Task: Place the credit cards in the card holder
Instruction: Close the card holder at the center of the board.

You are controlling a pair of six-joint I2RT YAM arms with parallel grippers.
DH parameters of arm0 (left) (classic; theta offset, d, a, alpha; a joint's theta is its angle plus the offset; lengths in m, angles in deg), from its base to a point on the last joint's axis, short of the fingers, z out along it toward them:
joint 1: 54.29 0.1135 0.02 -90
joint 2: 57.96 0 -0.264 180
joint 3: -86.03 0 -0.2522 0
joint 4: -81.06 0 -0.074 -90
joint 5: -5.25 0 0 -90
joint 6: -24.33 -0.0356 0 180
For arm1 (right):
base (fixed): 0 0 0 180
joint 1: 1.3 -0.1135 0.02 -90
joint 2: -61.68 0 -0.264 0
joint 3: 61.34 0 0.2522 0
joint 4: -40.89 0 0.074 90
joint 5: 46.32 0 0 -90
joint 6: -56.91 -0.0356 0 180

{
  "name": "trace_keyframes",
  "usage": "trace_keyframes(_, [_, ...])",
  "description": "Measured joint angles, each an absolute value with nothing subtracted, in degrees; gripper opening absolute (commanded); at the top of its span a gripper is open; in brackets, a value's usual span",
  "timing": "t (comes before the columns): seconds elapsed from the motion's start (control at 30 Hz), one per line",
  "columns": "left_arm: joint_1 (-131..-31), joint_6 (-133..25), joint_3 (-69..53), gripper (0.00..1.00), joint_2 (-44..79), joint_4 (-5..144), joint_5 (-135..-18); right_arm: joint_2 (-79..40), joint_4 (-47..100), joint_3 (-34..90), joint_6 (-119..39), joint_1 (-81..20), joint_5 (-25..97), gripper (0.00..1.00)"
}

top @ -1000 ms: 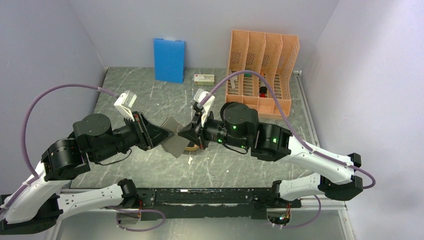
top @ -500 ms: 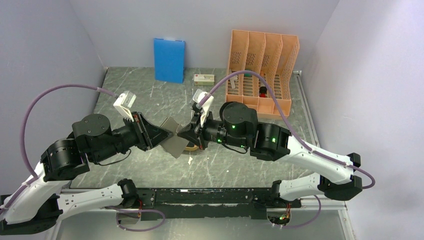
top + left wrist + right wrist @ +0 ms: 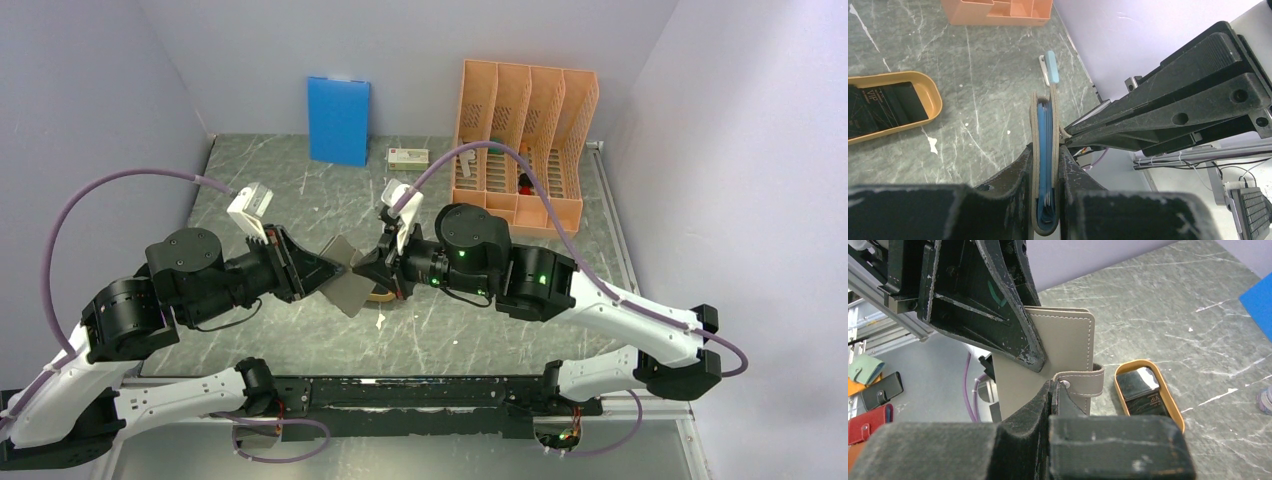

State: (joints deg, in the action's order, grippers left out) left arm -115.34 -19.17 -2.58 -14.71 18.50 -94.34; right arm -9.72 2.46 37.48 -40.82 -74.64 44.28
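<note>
The card holder [image 3: 345, 275], a grey-taupe folded wallet with blue inner pockets [image 3: 1045, 130], hangs in the air over the table between both arms. My left gripper [image 3: 1046, 165] is shut on its folded end, squeezing both covers together. My right gripper [image 3: 1054, 387] is shut on the holder's snap strap [image 3: 1085, 382], which wraps round the open edge. Dark credit cards [image 3: 1143, 395] lie in a shallow orange oval tray [image 3: 1173, 405] on the table just below and beyond the holder. The same credit cards [image 3: 883, 107] show at the left in the left wrist view.
A tall orange slotted file rack [image 3: 525, 140] stands at the back right, a blue upright board [image 3: 338, 120] leans on the back wall, and a small white box [image 3: 408, 156] lies between them. Other wallets [image 3: 868, 422] lie off the table.
The right arm has edged slightly left toward the card holder. Both grips are unchanged.
</note>
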Motion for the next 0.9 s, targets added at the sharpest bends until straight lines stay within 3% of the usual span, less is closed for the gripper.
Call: trace_keyframes(0.9, [-115.17, -19.82, -3.42, 0.05, -15.54, 17.21, -94.55, -11.77, 2.96, 37.50, -42.06, -74.79, 43.89, 0.00])
